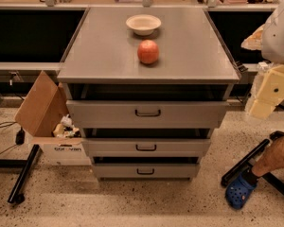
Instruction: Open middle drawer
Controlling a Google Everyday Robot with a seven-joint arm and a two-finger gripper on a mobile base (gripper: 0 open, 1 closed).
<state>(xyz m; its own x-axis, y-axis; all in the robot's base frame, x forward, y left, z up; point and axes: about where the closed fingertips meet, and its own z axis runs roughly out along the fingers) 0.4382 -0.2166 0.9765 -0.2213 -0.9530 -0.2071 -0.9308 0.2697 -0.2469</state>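
The grey cabinet has three drawer fronts stacked one above another. The middle drawer is the mid-sized grey front with a small dark loop handle. It stands between the taller top front and the shortest bottom front. A dark gap shows above each front. My gripper, white arm with pale yellow parts, hangs at the right edge of the view. It is to the right of the cabinet, higher than the cabinet top and apart from it.
A cream bowl and a red apple sit on the cabinet top. An open cardboard box stands left of the cabinet. A person's leg with a blue shoe and black floor bars lie on either side.
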